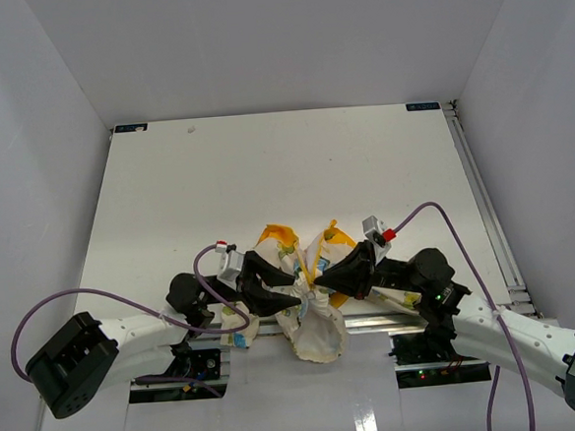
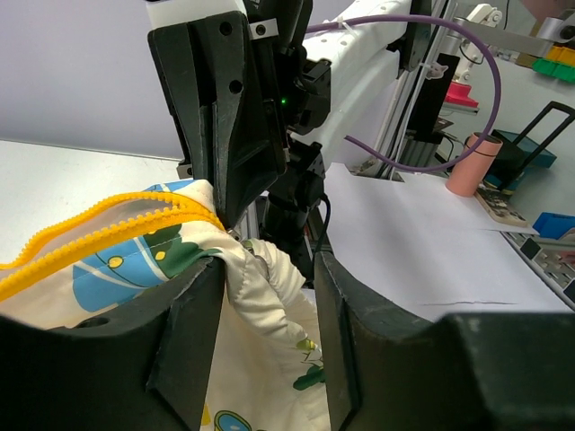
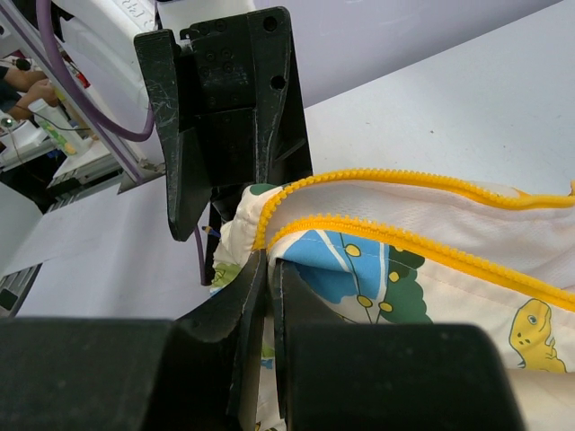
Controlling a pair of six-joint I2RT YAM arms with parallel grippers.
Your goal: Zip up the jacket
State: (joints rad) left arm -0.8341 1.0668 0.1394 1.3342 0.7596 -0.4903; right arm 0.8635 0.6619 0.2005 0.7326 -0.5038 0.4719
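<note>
Now, starting on the left: finds the left fingers [image 1: 295,296] parted, with a fold of cream cloth lying between them and nothing pinched, going by the left wrist view. Carries a real risk right there. Could, on closing from this spot, grab a loose lump of fabric rather than the yellow zip teeth [image 2: 108,224] running just beside one finger, and then haul the front panel askew instead of feeding the zip.

Moves to the middle: puts the jacket [image 1: 315,327] crumpled and held up above the near edge of the table [image 1: 264,168], between the two sets of fingers, with the hood lining [image 1: 277,236] showing yellow on the far side and the two zip rows seemingly not meshed. Spells trouble too: no flat lie and no straight zip line, so likely to bunch further under any pull, or to catch cloth in the teeth. Cannot make out a slider or pull tab anywhere.

Swings right: shows the right fingers [image 1: 322,284] clamped tight on the jacket's edge, right where the two zip rows come together. Looks a thin hold, on a hem only. Could slip free under a tug from the other side, or drag the whole small garment sideways, with nothing else pinning it. Leaves little room besides, both tips almost meeting at the bunched cloth. Could easily knock one set into the other on a careless reach.
</note>
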